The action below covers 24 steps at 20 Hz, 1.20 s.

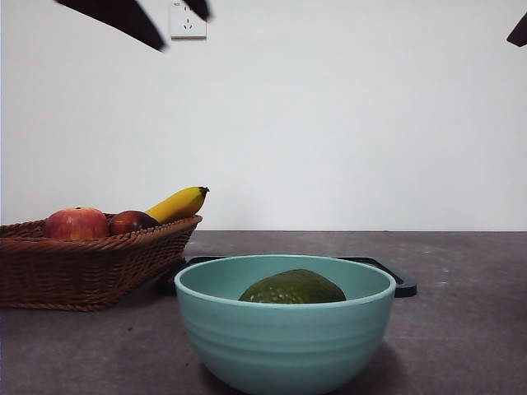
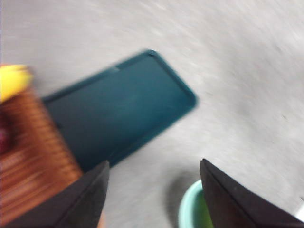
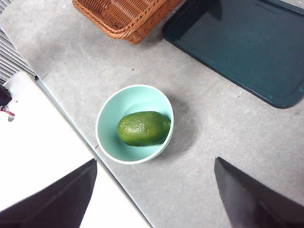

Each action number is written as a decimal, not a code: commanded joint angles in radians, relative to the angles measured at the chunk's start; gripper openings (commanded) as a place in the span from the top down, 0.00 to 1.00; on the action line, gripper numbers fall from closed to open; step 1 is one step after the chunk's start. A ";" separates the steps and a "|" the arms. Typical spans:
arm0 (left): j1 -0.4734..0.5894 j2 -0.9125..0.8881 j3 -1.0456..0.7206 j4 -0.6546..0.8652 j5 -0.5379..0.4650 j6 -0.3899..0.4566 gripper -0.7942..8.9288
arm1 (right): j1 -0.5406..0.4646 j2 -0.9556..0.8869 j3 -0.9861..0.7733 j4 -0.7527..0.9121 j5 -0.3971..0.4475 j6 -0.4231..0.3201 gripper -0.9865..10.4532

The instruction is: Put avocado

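**Avocado in the bowl, both arms clear**

The avocado (image 3: 143,128) lies on its side in the bowl (image 3: 110,114), long axis across the floor, one end against the wall. From the front only its dark, bumpy crown shows above the rim. Nothing else shares the bowl.

As a thing to grip, it looks firm and moderately heavy for its size, with dull, pebbled skin that should give the pads some bite. The shape is the trouble: an oval tapering toward one end tends to squirt out if pinched near a tip. The safest hold is probably across the short axis at the widest part, with moderate force so the flesh does not bruise. The bowl's wall crowds the end that touches it, so any grasp would have to come from straight above.

The bowl stands on the table (image 1: 469,329), near the front. Behind it lies a dark tray (image 3: 247,52); beside that, a basket (image 1: 74,267) holds an apple (image 1: 76,223), a darker round fruit (image 1: 132,221) and a banana (image 1: 177,203).

The right gripper (image 3: 154,192) hangs high, off to the right of the bowl, jaws spread wide and empty. The left gripper (image 2: 154,190) is over the tray's edge, near the basket, also parted and holding nothing; its view is blurred.

The placement appears not yet done.
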<state>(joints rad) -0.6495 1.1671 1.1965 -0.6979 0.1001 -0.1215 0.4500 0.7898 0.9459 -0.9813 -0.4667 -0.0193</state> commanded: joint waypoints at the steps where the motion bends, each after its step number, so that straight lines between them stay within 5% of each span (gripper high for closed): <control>1: 0.044 -0.056 -0.021 -0.017 -0.003 -0.002 0.60 | 0.006 0.007 0.019 0.009 0.005 0.008 0.57; 4: 0.090 -0.169 -0.140 -0.039 0.032 0.000 0.60 | 0.006 0.007 0.019 0.009 0.012 0.008 0.57; 10: 0.091 -0.333 -0.317 -0.142 0.343 0.011 0.60 | 0.006 0.042 0.019 0.009 0.022 0.008 0.57; 14: 0.091 -0.354 -0.322 -0.254 0.389 0.087 0.60 | 0.006 0.117 0.019 0.011 0.022 0.008 0.57; 24: 0.091 -0.354 -0.322 -0.255 0.396 0.089 0.60 | 0.097 0.399 0.019 0.145 0.056 0.013 0.60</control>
<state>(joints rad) -0.5526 0.8104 0.8680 -0.9615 0.4908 -0.0425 0.5407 1.1793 0.9459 -0.8391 -0.4110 -0.0181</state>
